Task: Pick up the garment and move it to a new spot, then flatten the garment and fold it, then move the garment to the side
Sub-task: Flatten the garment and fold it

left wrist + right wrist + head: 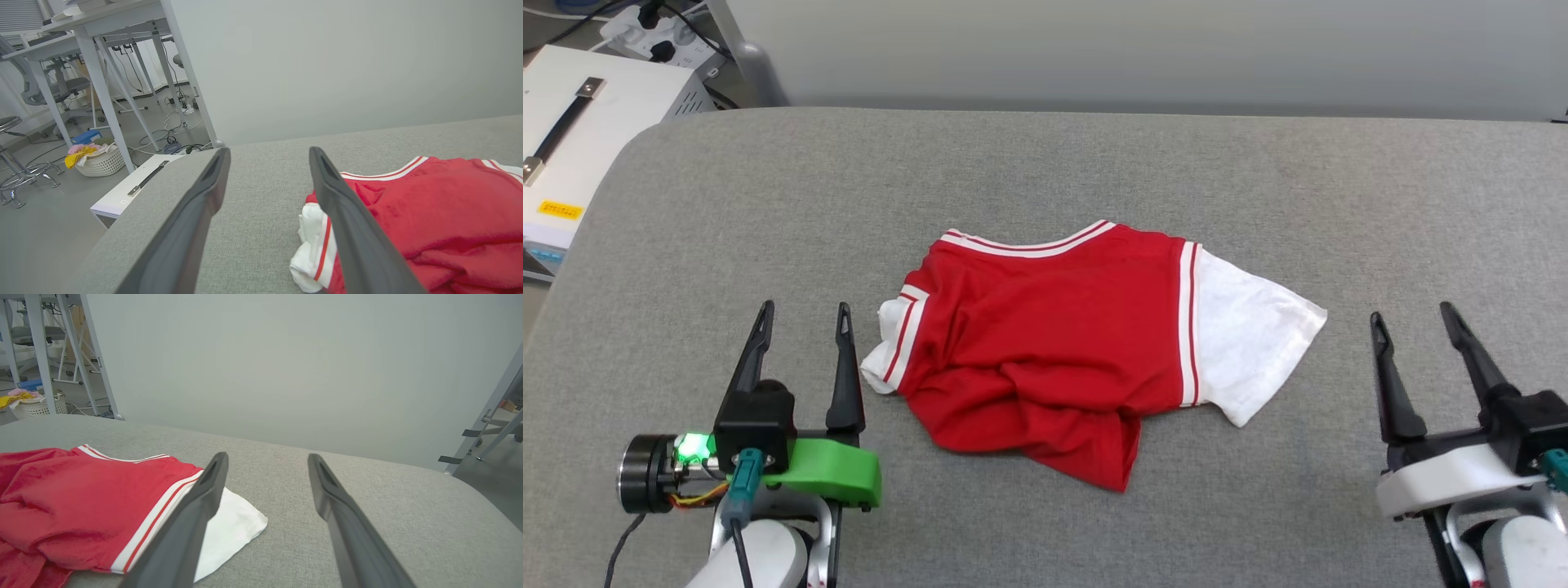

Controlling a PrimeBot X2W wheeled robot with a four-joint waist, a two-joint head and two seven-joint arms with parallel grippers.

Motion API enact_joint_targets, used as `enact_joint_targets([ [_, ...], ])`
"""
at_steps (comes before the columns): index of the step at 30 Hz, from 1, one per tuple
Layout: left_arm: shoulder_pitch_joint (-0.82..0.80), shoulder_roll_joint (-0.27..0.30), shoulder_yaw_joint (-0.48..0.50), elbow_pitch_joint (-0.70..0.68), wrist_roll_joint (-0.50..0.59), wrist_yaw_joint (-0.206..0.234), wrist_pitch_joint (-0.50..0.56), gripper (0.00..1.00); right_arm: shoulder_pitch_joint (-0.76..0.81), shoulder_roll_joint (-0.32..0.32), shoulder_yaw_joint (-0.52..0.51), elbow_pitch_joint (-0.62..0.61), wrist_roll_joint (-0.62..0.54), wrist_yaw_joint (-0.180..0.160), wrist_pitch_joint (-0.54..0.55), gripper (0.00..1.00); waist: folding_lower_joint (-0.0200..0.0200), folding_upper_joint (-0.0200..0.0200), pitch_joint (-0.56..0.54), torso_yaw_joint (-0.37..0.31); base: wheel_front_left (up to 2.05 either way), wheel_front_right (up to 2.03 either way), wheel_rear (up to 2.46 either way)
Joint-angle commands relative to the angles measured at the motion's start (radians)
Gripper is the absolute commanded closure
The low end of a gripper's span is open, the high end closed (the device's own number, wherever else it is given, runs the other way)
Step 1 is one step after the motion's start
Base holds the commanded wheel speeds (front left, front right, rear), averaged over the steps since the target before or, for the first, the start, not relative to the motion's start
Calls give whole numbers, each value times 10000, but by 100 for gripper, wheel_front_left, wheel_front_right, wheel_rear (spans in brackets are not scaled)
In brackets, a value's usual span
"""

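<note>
The garment (1054, 327), a red jersey T-shirt with white sleeves and red-white stripe trim, lies rumpled in the middle of the grey padded table (1045, 163). Its right sleeve is spread out; the left one is bunched up. No number shows on the upper side. My left gripper (803, 314) stands open just left of the bunched sleeve, with nothing between its fingers. Out to the right of the spread sleeve, my right gripper (1413, 314) is open and empty too. The left wrist view shows the garment (429, 220) at right, and the right wrist view shows the garment (81, 506) at left.
A white case with a dark handle (572, 131) sits beyond the table's left edge, with a power strip (662, 37) behind it. On the floor to the left stand desk legs (102, 81) and a laundry basket (98, 161). A grey wall runs behind the table.
</note>
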Motion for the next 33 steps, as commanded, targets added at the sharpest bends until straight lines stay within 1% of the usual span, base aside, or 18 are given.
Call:
enact_joint_targets([
  [1, 351, -254, 329, -125, 288, 20, -55, 0, -345, -249, -64, -86, -53, -6, 59, 0, 0, 0, -1, 85, 0, 0, 0],
  [3, 713, -597, 820, -247, 692, -86, -56, 0, -754, -575, -58, -133, 38, -6, 242, 0, 0, 0, 57, 152, 0, 0, 0],
  [5, 986, -929, 1236, -284, 1049, -275, -56, 0, -1257, -1046, 141, -139, 125, -6, 739, 0, 0, 0, 136, 213, 0, 0, 0],
  [9, 1322, -1516, 1906, -277, 1740, -682, -56, 0, -2507, -2116, 990, -88, 808, -6, 2384, 0, 0, 0, 323, 346, 0, 0, 0],
  [11, 1414, -1791, 2215, -270, 2027, -882, -56, 0, -3146, -2764, 1693, 81, 1360, -6, 3427, 0, 0, 0, 439, 420, 0, 0, 0],
  [15, 1443, -2333, 2718, -283, 2557, -1376, -56, 0, -4323, -4319, 3753, 576, 3034, -6, 6100, 0, 0, 0, 745, 647, 0, 0, 0],
  [17, 1405, -2568, 2896, -249, 2764, -1606, -56, 0, -4830, -4935, 4685, 803, 3972, -6, 7370, 0, 0, 0, 905, 761, 0, 0, 0],
  [19, 1343, -2798, 3042, -231, 2966, -1795, -56, 0, -5316, -5349, 5401, 1044, 4830, -6, 8366, 0, 0, 0, 1069, 874, 0, 0, 0],
  [21, 1266, -3008, 3170, -219, 3137, -1979, -56, 0, -5735, -5628, 5985, 1338, 5523, -6, 9130, 0, 0, 0, 1227, 984, 0, 0, 0],
  [23, 1196, -3199, 3284, -214, 3288, -2145, -56, 0, -6131, -5805, 6491, 1647, 5952, -6, 9595, 0, 0, 0, 1391, 1085, 0, 0, 0],
  [25, 1146, -3365, 3401, -208, 3423, -2282, -56, 0, -6498, -5901, 6996, 2001, 6126, -6, 9835, 0, 0, 0, 1554, 1171, 0, 0, 0],
  [28, 1041, -3556, 3572, -165, 3572, -2499, -56, 0, -6954, -5865, 7624, 2615, 6253, -6, 9840, 0, 0, 0, 1797, 1277, 0, 0, 0],
  [33, 905, -3839, 3816, -110, 3807, -2789, -57, 0, -7190, -5526, 8691, 3804, 6494, -6, 9486, 0, 0, 0, 2089, 1395, 0, 0, 0],
])
